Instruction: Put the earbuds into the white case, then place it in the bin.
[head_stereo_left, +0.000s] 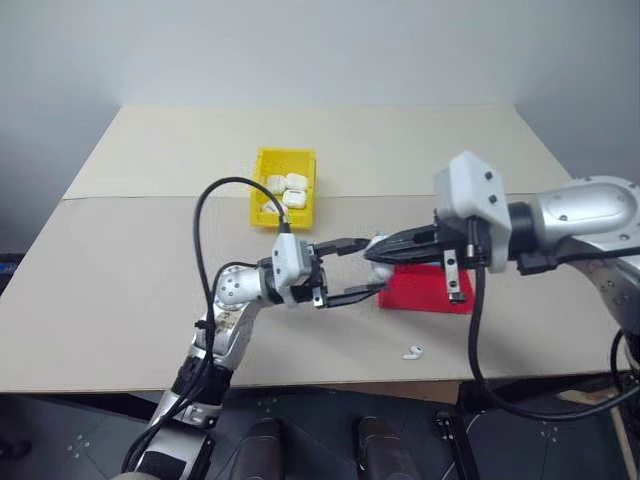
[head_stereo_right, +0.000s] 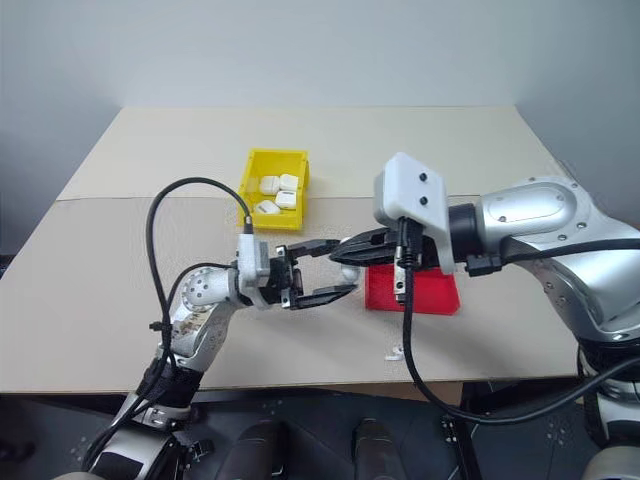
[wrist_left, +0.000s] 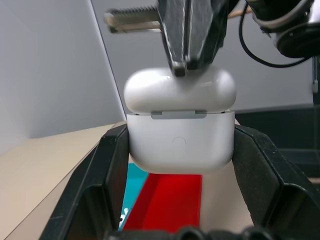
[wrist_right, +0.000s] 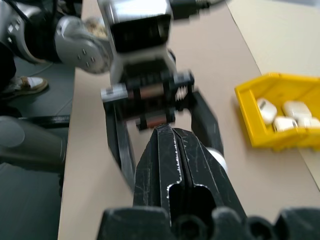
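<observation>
white case (wrist_left: 180, 135) in left gripper (wrist_left: 180, 165) — lid shut

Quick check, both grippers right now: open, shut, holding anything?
Left gripper: shut on the white case, one finger on each side.
Right gripper: shut, holding nothing, tips pressed on the case's lid.

Lab: bare board table (head_stereo_left: 150, 290), blank wall (head_stereo_left: 300, 50).

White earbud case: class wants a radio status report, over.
Left gripper shut on glossy white earbud case. Right gripper, jaws shut, pressing its lid. Loose earbud on table.
</observation>
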